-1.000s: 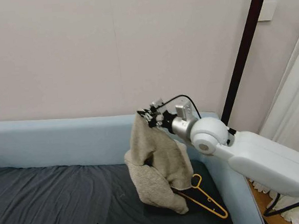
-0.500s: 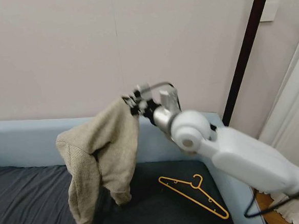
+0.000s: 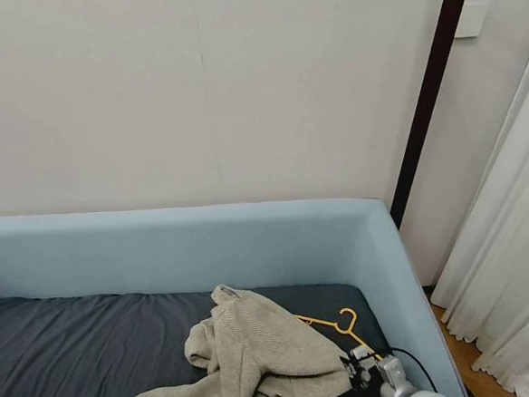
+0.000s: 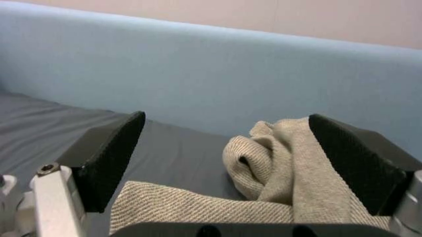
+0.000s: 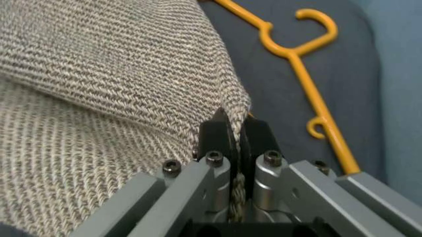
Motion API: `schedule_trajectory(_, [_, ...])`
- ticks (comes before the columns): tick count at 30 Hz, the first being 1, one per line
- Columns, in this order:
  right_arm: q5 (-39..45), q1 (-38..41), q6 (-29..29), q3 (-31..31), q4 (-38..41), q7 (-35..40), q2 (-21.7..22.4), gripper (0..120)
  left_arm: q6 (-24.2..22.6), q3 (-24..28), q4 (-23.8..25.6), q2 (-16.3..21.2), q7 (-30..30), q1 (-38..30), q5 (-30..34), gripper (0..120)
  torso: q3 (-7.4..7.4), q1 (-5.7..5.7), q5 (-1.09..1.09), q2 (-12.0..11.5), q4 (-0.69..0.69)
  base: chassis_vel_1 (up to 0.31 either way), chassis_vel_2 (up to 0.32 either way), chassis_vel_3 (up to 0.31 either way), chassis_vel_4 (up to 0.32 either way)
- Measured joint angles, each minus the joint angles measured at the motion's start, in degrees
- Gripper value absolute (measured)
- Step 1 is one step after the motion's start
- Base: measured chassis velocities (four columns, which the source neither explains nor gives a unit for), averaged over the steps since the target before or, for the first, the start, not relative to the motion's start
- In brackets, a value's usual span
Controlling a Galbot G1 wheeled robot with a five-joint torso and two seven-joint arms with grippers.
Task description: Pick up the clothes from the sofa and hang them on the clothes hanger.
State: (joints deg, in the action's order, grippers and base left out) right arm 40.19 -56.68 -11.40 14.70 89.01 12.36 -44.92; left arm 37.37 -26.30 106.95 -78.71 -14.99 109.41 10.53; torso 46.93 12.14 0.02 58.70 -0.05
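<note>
Here the beige sweater (image 3: 257, 353) lies crumpled on the dark seat of the sofa (image 3: 159, 251), near its right end, with one edge lapping over part of the orange hanger (image 3: 332, 323). The right gripper (image 5: 232, 129) is low at that edge of the sweater, its fingers (image 5: 214, 136) pressed together with a fold of the knit pinched between them. The left gripper (image 4: 228, 123) is held level well above the seat with its fingers (image 4: 108, 158) spread wide and holding nothing, the sweater lying just beyond them.
</note>
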Motion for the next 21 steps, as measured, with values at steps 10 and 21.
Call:
schedule_trajectory(10, [-3.71, 0.3, -2.69, -2.99, -2.15, -0.54, 2.84, 0, 0.27, 0.38, -0.37, 0.36, -0.03, -0.29, 0.02, 98, 0.0, 0.0, -0.03, 0.0, -0.03, 0.0, 0.0, 0.0, 0.0])
schedule_trajectory(21, [-10.88, -1.26, -3.07, -9.11, 0.94, 2.58, 4.33, 38, 0.4, 0.59, -0.49, 1.19, -0.12, -0.23, 0.03, 98, 0.01, 0.01, -0.03, 0.0, -0.05, 0.0, 0.0, 0.0, 0.0])
